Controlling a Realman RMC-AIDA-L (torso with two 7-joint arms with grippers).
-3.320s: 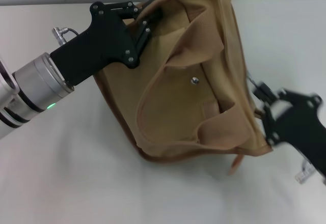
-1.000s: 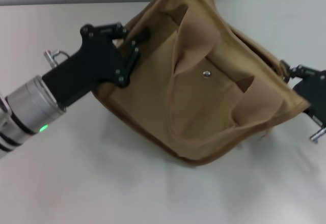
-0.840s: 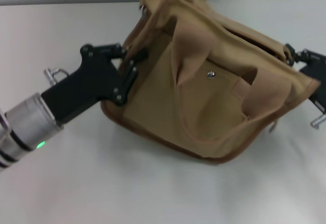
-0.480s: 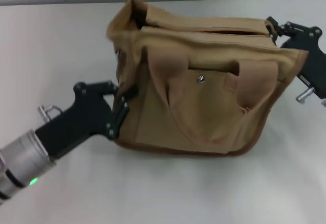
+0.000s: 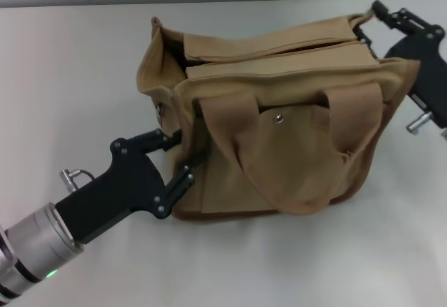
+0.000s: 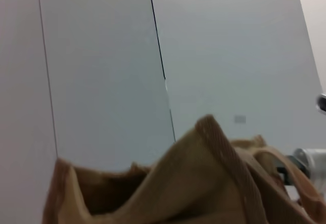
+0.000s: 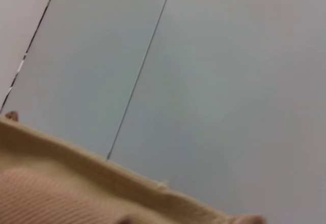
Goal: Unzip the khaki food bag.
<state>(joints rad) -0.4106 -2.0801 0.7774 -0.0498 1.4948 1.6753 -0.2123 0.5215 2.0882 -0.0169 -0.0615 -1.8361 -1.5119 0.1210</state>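
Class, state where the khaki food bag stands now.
In the head view, the khaki food bag stands upright mid-table, between the left tool at its lower corner and the right tool at its top end.

The right end effector (image 5: 380, 15) fingertips hide behind the khaki food bag (image 5: 279, 125).

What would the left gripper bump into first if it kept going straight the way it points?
Probably the bag. The left gripper points at its near left side and its fingers look already against the fabric, so it has almost nowhere to go.

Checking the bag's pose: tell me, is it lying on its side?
No, the bag stands upright on the table, its open top facing up.
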